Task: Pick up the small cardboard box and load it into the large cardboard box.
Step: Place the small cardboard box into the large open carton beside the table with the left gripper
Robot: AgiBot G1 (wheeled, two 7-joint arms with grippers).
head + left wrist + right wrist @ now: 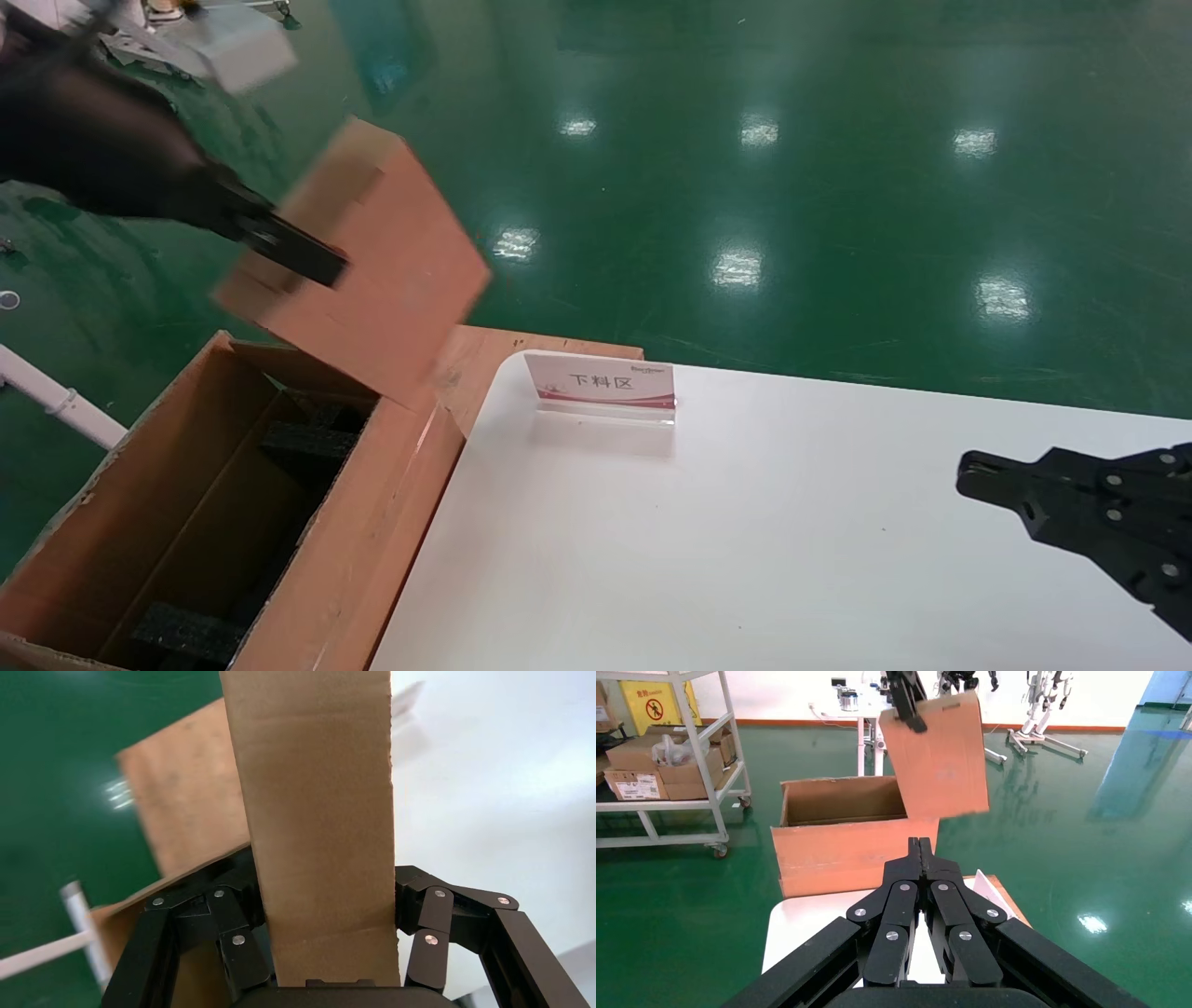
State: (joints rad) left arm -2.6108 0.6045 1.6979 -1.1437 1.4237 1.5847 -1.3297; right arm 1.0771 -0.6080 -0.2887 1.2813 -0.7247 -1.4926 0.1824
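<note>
Now | left gripper (312, 256) clamps small cardboard box (372, 270), tilted, airborne over large cardboard box (372, 522) | right gripper (920, 846) closed

Small cardboard box (372, 252): matt brown corrugated card, slightly rough. Large cardboard box (372, 550): same card, black foam blocks (307, 438) inside. Table (792, 540): smooth white. Floor (838, 186): glossy green, lamps reflected.

The long, deep brown corrugated large cardboard box (354, 550) is cut off by the head view's lower edge, its black foam blocks (307, 438) partly hidden. Above it, the plain brown small cardboard box (372, 261) shows blurred, and the left tool (312, 256) partly covers it.
</note>
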